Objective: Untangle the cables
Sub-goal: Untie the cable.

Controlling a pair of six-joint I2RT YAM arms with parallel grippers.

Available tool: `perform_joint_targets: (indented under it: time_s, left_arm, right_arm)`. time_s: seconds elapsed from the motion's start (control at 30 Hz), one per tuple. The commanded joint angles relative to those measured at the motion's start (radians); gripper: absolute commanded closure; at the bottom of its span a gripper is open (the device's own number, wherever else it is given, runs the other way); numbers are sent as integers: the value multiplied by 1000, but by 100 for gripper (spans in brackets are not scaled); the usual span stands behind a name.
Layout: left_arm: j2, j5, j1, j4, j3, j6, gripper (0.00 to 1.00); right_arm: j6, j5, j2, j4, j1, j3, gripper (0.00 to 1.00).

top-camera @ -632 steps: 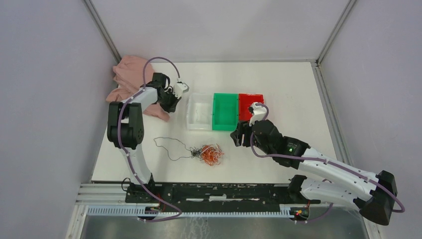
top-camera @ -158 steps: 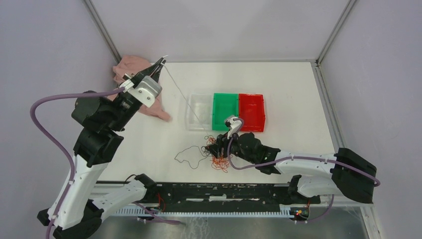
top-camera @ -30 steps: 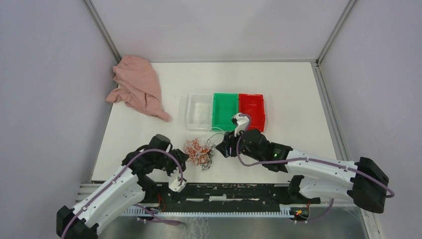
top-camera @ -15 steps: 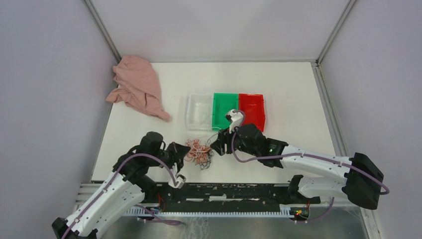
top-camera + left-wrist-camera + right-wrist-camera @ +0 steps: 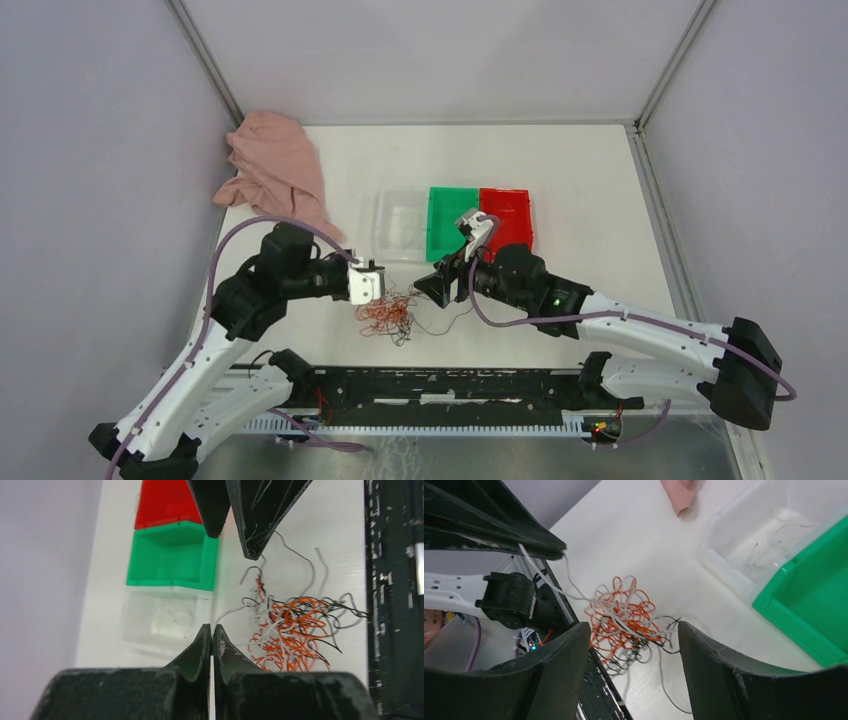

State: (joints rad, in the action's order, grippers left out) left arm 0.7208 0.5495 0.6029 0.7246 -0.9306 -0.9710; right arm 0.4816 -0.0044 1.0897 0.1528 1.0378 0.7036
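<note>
My left end effector [image 5: 366, 284] is closed, its tips pinched on one whitish strand [image 5: 231, 612] that runs from them down into the cables [image 5: 386, 312]. The wad hangs above the tabletop [image 5: 580, 170] near the front edge, between my two end effectors. It is a knot of orange, black and whitish curls, with a few black ends straggling out toward the right.

Just beyond it stands the clear bin [image 5: 381, 225], and my right wrist view shows a few pale strands lying inside it. I judge those as sorted.

My right end effector [image 5: 436, 288] is open. Its fingers stand wide on either side of the wad in its own view, and I cannot see them touching any wire.

Further right, the green bin [image 5: 452, 225] looks empty in the part I can see. The red bin [image 5: 508, 210] looks empty too.

I reckon the job is only partly done. Some whitish wire is put away, one more strand is in hand, and all the orange and black wire remains tangled.
</note>
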Motion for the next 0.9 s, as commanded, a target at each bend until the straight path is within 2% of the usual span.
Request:
perform_joint_targets:
  time_s: [0.0,0.3,0.87]
  left_arm:
    - [6,-32,3,-25,-38,363,97]
    - [76,-114,4,-51,-111,576,97]
    - [125,-53,3,-53,-185,691,97]
  right_arm:
    - [-22,-34,-34,114,4,4,28]
    - [-57,-37,-17,172,30,1,28]
    - [-59,27,163,293,48,89,28]
